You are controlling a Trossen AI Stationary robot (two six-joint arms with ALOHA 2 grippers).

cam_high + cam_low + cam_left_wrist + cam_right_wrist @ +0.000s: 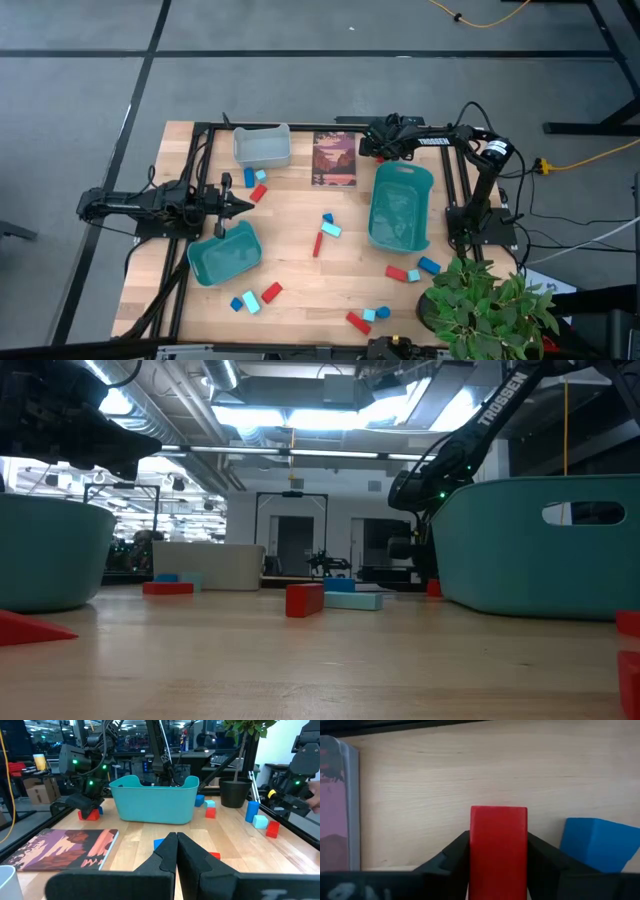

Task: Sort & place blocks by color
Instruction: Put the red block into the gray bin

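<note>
One "TROSSEN" label (pixel 503 400); right jaws (pixel 498 851) around red block (pixel 498 847), left jaws (pixel 176 851) closed.

1. Bright, even light falls from overhead; the counter (pixel 300 240) shows only soft, short shadows in the high view.
2. In the low view, ceiling lamps (pixel 290 415) blow out to white glare, leaving the arms as dark silhouettes.
3. The nearest red block (pixel 30 628) there is blurred.
4. The right wrist view's fingers (pixel 545 862) are soft, close to the lens.
</note>
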